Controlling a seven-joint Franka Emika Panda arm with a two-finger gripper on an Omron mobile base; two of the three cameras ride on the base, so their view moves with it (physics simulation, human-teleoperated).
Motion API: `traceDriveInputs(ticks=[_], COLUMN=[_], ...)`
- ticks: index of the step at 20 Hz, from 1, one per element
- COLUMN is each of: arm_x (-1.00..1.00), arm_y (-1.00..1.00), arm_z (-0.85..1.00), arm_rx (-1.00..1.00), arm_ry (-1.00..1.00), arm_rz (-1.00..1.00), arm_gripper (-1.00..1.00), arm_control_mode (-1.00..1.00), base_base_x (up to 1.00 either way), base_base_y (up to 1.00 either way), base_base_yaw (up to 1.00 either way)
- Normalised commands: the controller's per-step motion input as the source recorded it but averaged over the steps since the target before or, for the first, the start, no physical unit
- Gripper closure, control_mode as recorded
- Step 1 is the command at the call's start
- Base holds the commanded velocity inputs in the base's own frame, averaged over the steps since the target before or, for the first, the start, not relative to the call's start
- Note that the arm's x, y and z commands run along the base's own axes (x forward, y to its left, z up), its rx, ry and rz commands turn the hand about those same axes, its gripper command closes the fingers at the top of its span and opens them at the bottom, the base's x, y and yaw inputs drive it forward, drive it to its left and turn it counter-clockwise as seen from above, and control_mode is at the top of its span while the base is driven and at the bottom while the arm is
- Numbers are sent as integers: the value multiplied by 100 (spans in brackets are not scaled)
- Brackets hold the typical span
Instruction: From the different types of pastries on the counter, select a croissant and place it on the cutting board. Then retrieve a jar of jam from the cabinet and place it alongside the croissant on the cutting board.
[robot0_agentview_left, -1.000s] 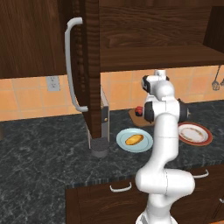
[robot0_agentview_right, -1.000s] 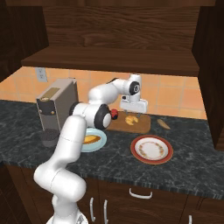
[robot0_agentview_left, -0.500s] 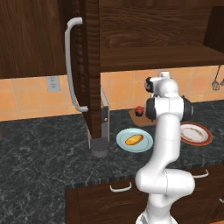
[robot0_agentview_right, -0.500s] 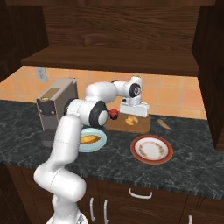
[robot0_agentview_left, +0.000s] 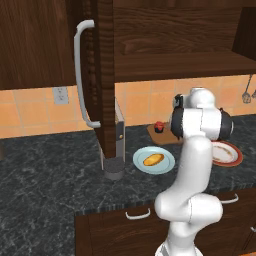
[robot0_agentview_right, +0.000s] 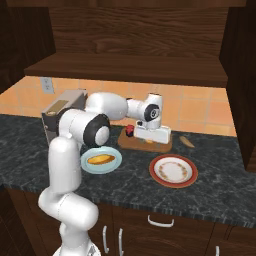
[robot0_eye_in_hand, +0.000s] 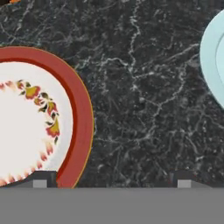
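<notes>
The brown cutting board (robot0_agentview_right: 127, 144) lies at the back of the dark counter (robot0_agentview_right: 220, 180). The small red jar of jam (robot0_agentview_right: 130, 131) with its dark lower part stands upright on the board's left end, also seen as the jar (robot0_agentview_left: 159, 126) beside the arm. My gripper (robot0_agentview_right: 153, 137) hangs just over the board, to the right of the jar and apart from it. The croissant (robot0_agentview_right: 148, 142) is mostly hidden under the hand. In the hand view my gripper (robot0_eye_in_hand: 113, 180) is open, fingertips (robot0_eye_in_hand: 43, 179) wide apart with nothing between them. The cabinet door (robot0_agentview_left: 102, 75) stands open.
A light blue plate (robot0_agentview_right: 113, 165) carrying the oval pastry (robot0_agentview_right: 99, 159) sits left of a red-rimmed plate (robot0_agentview_right: 173, 170); bare counter (robot0_eye_in_hand: 140, 109) lies between them. A grey appliance (robot0_agentview_right: 62, 112) stands at the left. The open door's handle (robot0_agentview_left: 80, 75) juts out over the counter.
The arm's upper joints have swung a little to the right and the hand has dropped slightly over the board. The jar stays where it stood on the board.
</notes>
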Motion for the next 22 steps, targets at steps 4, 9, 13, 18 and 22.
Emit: traceDriveInputs(ticks=[4, 9, 13, 18, 22], arm_x=[-100, -100, -100, -100, -100], arm_y=[-17, -23, -20, 0, 4], arm_z=[12, 47, 93, 86, 53], arm_rx=[0, 0, 0, 0, -1], arm_ry=[-17, -4, 0, -5, -10], arm_rz=[1, 0, 0, 0, 0], arm_gripper=[-100, -100, -100, -100, -100], arm_control_mode=[-100, -100, -100, -100, -100], base_base_x=[0, 0, 0, 0, 0], base_base_y=[0, 0, 0, 0, 0], base_base_yaw=[0, 0, 0, 0, 0])
